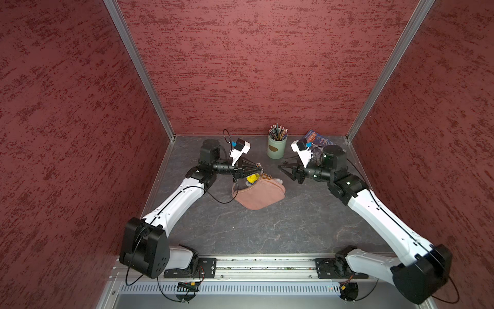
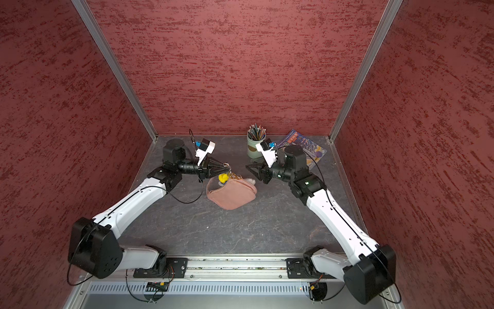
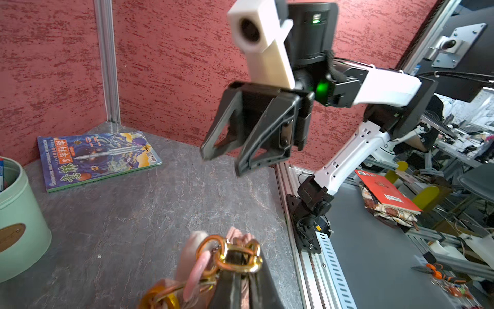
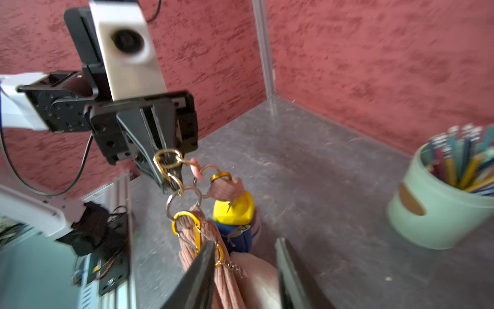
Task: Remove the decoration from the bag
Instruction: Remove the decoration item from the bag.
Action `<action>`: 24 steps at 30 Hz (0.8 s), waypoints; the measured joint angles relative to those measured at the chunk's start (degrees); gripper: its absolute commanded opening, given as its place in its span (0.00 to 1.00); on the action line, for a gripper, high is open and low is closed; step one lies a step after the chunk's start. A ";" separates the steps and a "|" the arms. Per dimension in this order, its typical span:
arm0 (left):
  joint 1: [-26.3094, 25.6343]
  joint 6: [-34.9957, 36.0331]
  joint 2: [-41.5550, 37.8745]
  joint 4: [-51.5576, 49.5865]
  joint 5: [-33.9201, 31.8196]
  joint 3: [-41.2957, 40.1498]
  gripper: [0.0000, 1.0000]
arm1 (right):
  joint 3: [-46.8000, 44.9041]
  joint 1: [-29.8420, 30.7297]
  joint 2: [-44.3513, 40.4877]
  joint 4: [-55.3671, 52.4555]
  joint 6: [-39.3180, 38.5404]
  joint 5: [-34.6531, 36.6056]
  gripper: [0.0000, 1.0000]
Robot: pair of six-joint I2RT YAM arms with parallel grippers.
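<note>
1. Bag [image 1: 260, 195]: a dusty-pink crescent hanging in the air from the left gripper by its chain, between the two arms and nearer the far edge than the near one.
2. Decoration [image 4: 235, 210]: a yellow-and-blue figure charm, joined by rings and a yellow carabiner [image 4: 185, 213] to the bag's gathered strap end. It hangs at the bag's left end.
3. Left arm: it reaches in from the near left corner, with its wrist level and pointing right. The left gripper [image 1: 257, 168] has its jaws pressed together on a link of the gold chain [image 4: 168, 152], just above the charm.
4. Right arm: it reaches in from the near right corner, with its wrist pointing left. The right gripper [image 3: 223, 163] has its jaws apart and holds nothing. It is raised off the tabletop, near the bag's right end but clear of it.
5. Pencil cup [image 1: 276, 149]: it stands at the far edge. A magazine [image 1: 316, 137] lies in the far right corner.
</note>
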 measured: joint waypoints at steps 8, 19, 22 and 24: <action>-0.02 3.08 -0.02 -3.76 2.62 1.88 0.00 | -3.34 4.17 -0.07 1.42 -5.92 -3.30 0.58; -1.07 3.28 -0.02 -5.25 2.51 1.88 0.00 | -3.32 11.72 -0.26 1.73 -6.71 5.68 0.57; -1.18 3.28 -0.02 -5.40 2.49 1.88 0.00 | -3.34 12.70 -0.33 2.03 -6.78 7.26 0.57; -1.18 3.28 -0.02 -5.49 2.47 1.88 0.00 | -3.32 13.16 -0.24 2.03 -6.97 8.22 0.56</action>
